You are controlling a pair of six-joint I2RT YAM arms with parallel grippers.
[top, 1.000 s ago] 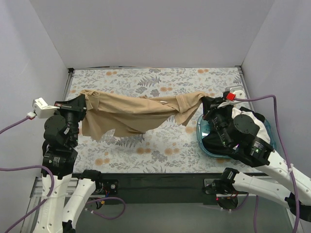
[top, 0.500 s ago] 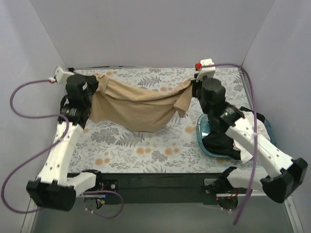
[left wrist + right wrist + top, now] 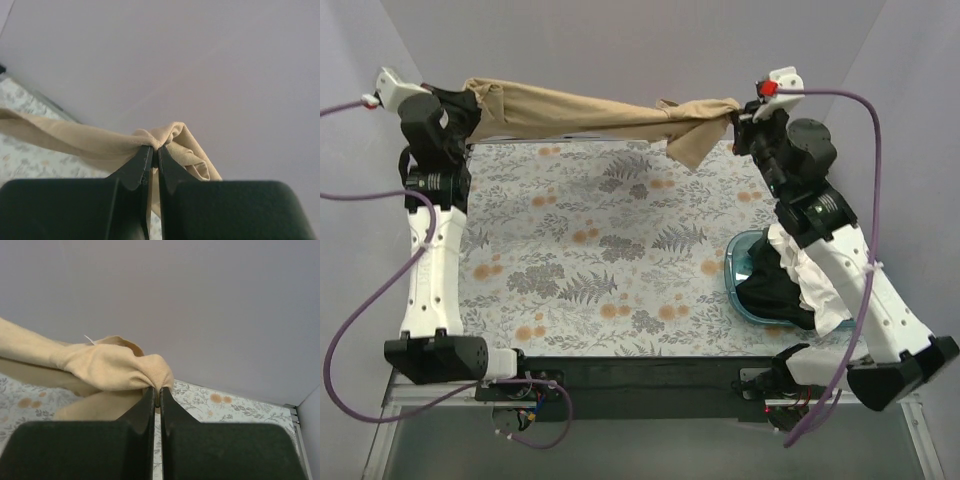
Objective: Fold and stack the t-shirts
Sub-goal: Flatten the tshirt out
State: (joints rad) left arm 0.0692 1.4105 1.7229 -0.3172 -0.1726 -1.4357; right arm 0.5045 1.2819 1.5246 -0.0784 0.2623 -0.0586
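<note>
**Far left to near right:** High at the far left, the left gripper (image 3: 154, 152) is pinched tight on one bunched corner of the tan t-shirt (image 3: 585, 108). The shirt hangs stretched in a twisted band above the far edge of the floral table (image 3: 620, 260), well clear of the surface. At the far right, the right gripper (image 3: 156, 390) is clamped on the opposite corner, with a loose flap drooping just beside it. The cloth looks rumpled and rope-like rather than spread flat. At the near right, the white t-shirt (image 3: 798, 272) and the black t-shirt (image 3: 770, 295) lie heaped, unfolded, in the teal basin (image 3: 731, 275). By the look of it, the job has barely begun: no shirt is folded, nothing is stacked, and all three are left to do.
</note>
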